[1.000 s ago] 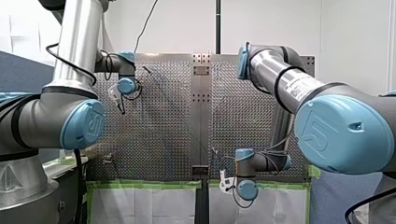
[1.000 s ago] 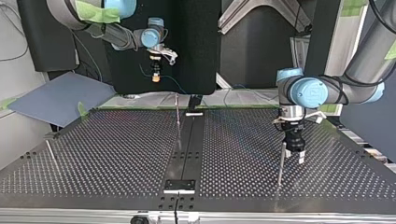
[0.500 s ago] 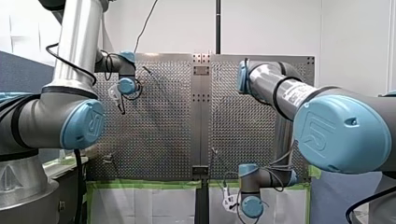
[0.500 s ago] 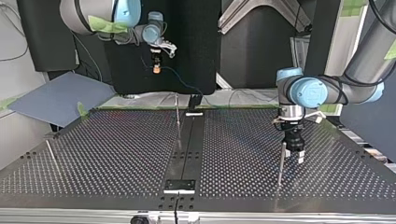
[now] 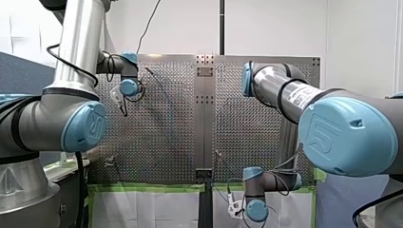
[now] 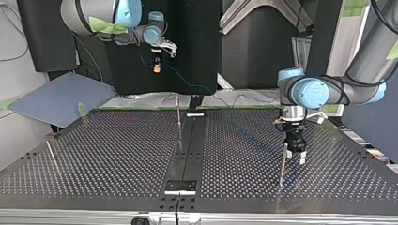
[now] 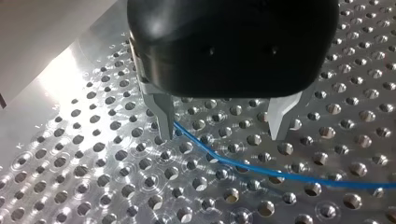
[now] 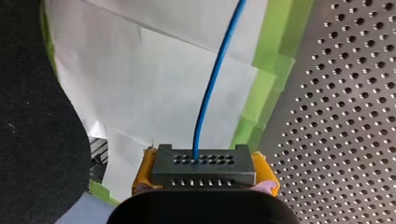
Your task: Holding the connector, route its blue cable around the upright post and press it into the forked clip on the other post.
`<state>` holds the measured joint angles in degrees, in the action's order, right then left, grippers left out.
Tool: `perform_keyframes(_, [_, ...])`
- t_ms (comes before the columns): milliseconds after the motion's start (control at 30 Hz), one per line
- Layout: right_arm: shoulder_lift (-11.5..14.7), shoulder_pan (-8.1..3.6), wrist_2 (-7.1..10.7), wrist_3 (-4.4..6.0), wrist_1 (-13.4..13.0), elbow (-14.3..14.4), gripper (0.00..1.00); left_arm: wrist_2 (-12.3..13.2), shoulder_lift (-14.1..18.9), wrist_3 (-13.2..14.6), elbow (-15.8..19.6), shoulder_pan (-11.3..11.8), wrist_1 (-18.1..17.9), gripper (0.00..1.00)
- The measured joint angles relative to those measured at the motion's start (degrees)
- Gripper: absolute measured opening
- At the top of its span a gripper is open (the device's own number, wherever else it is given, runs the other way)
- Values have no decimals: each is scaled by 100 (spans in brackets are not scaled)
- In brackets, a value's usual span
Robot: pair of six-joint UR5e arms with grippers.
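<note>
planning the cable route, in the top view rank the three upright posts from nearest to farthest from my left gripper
From my left gripper:
1. post at the view's right, standing just beside the fingers.
2. centre post, mid-view and further back.
3. post at the view's left, across the whole board.

Quick tally: two silver-and-blue robot arms (my left arm (image 6: 309,91), my right arm (image 6: 89,11)), two pincers (my left pincer (image 6: 295,158), my right pincer (image 6: 156,69)), one thin blue cable (image 7: 261,170), one black rectangular connector block (image 8: 203,165), one perforated metal surface (image 6: 117,154). Thin upright metal posts, I count three in the top view: middle post (image 6: 179,117), post beside my left pincer (image 6: 282,164), post at the view's left (image 6: 50,152).
</note>
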<state>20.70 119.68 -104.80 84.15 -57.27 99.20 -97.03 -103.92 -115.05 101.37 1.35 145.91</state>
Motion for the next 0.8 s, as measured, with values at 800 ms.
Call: perform_keyframes(800, [1183,-165,-73,60,995,137,0,-118,0,-73,2,-122,320,100])
